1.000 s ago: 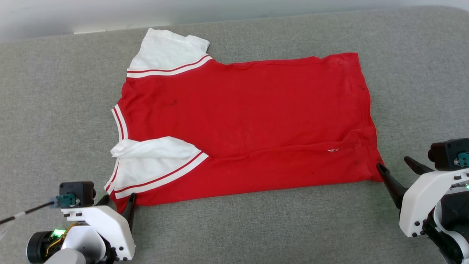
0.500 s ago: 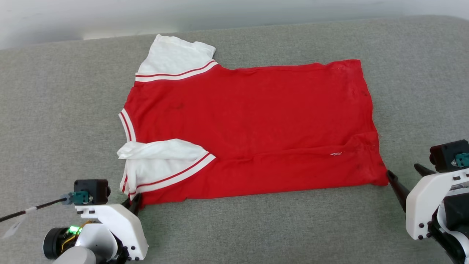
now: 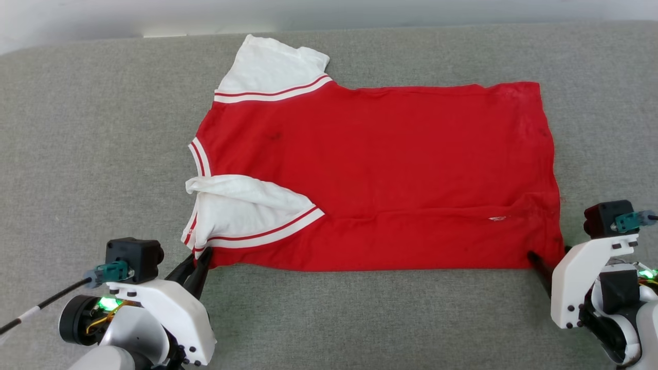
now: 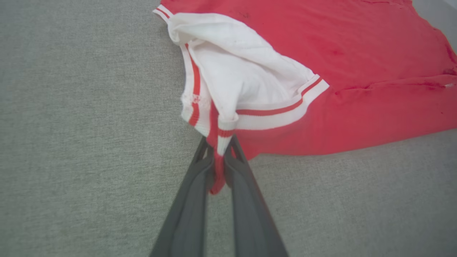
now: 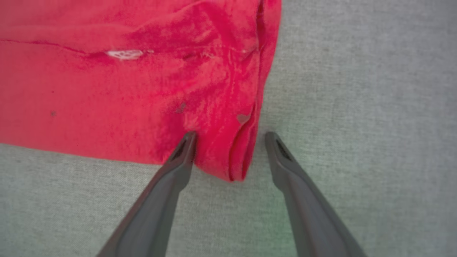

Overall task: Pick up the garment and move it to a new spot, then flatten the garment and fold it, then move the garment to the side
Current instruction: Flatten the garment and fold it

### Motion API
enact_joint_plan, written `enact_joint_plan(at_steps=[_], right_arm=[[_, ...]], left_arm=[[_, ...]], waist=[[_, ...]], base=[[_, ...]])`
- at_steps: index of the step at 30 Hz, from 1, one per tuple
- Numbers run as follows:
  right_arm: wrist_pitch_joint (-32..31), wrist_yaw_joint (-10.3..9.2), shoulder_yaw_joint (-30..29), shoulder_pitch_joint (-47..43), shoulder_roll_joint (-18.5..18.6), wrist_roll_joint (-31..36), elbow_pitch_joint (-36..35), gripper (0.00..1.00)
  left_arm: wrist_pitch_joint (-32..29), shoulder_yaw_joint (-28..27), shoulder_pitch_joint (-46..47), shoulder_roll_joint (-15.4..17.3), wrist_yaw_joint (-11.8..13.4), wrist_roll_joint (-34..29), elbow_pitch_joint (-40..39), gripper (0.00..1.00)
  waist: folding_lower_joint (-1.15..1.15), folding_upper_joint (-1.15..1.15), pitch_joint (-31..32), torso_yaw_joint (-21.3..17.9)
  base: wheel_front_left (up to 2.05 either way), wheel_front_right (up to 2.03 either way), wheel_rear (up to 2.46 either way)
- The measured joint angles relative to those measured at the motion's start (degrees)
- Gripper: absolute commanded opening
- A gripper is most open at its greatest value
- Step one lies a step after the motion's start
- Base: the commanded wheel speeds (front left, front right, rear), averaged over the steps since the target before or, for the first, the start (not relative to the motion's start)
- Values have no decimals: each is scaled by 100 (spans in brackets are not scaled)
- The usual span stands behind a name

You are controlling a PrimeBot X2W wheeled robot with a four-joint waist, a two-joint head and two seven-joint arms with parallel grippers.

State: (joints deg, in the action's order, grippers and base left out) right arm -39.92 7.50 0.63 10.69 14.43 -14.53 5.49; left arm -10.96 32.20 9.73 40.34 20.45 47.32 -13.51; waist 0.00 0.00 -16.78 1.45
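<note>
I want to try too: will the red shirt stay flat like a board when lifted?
Probably not. The shirt looks soft: its corner bunches where the left tool pinches it, so it would likely droop. Thin, wrinkled cloth also suggests it is light.

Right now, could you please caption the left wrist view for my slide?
Left gripper shut on a striped sleeve corner of the garment, lying on the grey cushion.
</note>
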Motion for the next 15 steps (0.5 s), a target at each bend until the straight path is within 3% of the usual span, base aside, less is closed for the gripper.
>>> enact_joint_plan(at_steps=[3, 4, 5, 6, 15], right_arm=[[57, 0, 7, 74, 3, -23, 164, 100], [66, 0, 10, 100, 10, -29, 220, 48], [92, 0, 16, 110, 21, -46, 263, 15], [121, 0, 26, 119, 33, -57, 298, 0], [242, 4, -9, 83, 130, -119, 432, 0]], left_arm=[[-5, 43, 2, 10, -8, -26, -21, 0], [-19, 58, 3, 10, -25, -26, -19, 0], [-27, 71, 4, 13, -32, -26, -4, 0], [-35, 86, 7, 26, -48, -35, 23, 0], [-158, 227, -46, 222, -238, -60, 323, 0]], waist=[[0, 0, -45, 44], [0, 0, -57, 55], [0, 0, -66, 64], [0, 0, -71, 68], [0, 0, 178, -5]], base=[[0, 0, 0], [0, 0, 0], [0, 0, 0], [0, 0, 0], [0, 0, 0]])
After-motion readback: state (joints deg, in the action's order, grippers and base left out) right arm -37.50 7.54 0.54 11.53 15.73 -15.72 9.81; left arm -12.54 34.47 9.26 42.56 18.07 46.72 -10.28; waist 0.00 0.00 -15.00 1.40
